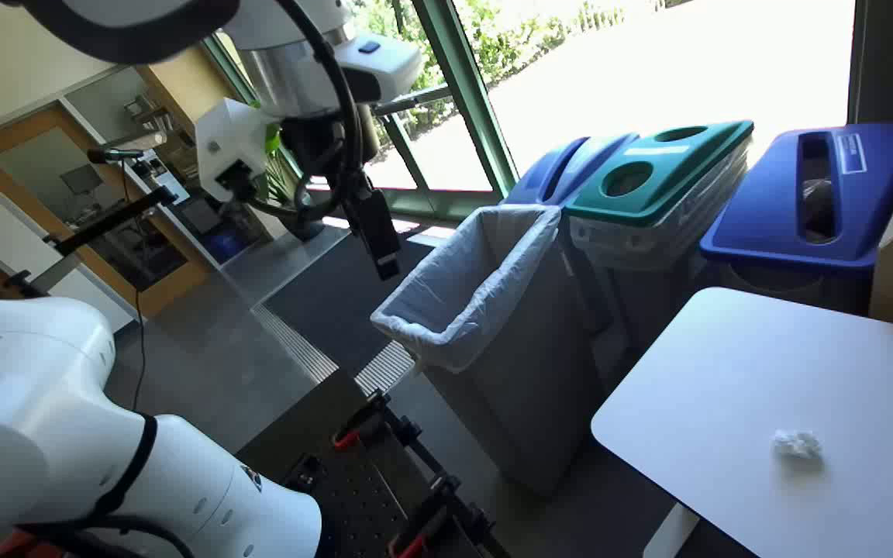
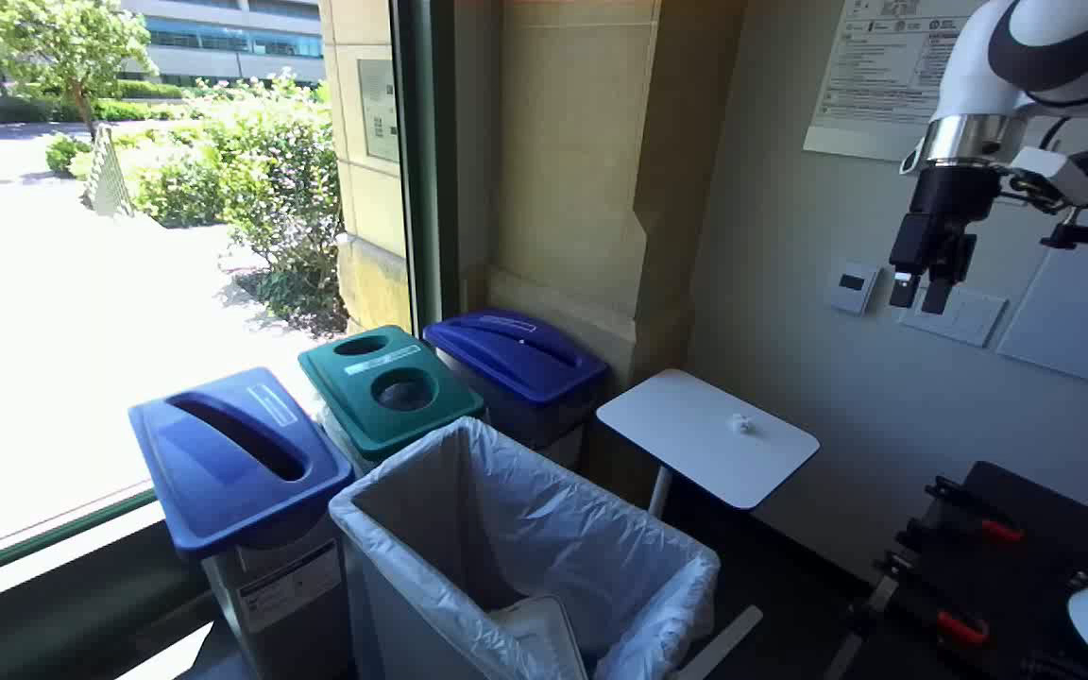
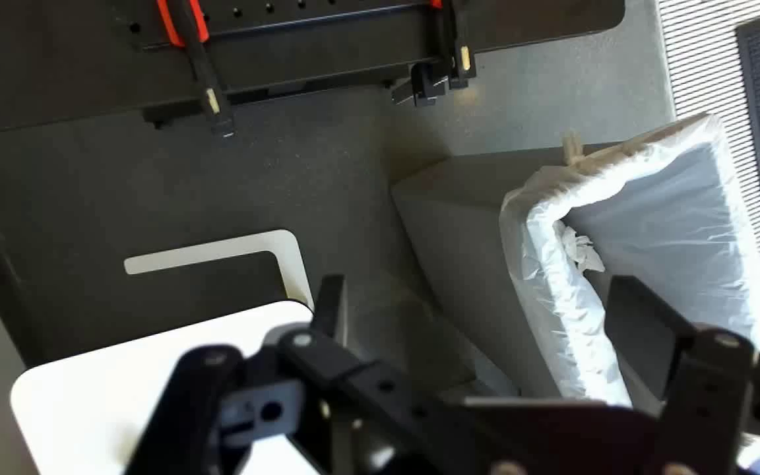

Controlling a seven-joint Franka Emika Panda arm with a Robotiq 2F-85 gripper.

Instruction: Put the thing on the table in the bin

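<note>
Because the jaws stand wide apart with nothing visible between them, the task appears, in my judgement, to be short of its first grasp. They hang high, touching nothing; as the wrist view frames them, one side shows beside the corner of the white surface, the other across the mouth of the lined grey bin. That open-topped bin, the likely goal, already contains a pale flat piece and what looks like a crumpled white scrap; neither tells me this job is done. Farther out, the crumpled white wad, tissue or thin plastic, rests on the surface in both exterior views, though I cannot make it out in the wrist view. Beyond the grey bin stand two blue-lidded bins and one green-lidded bin, probably no part of it. Remaining: reach down, grip, lift, carry across, release over the open bin.
</note>
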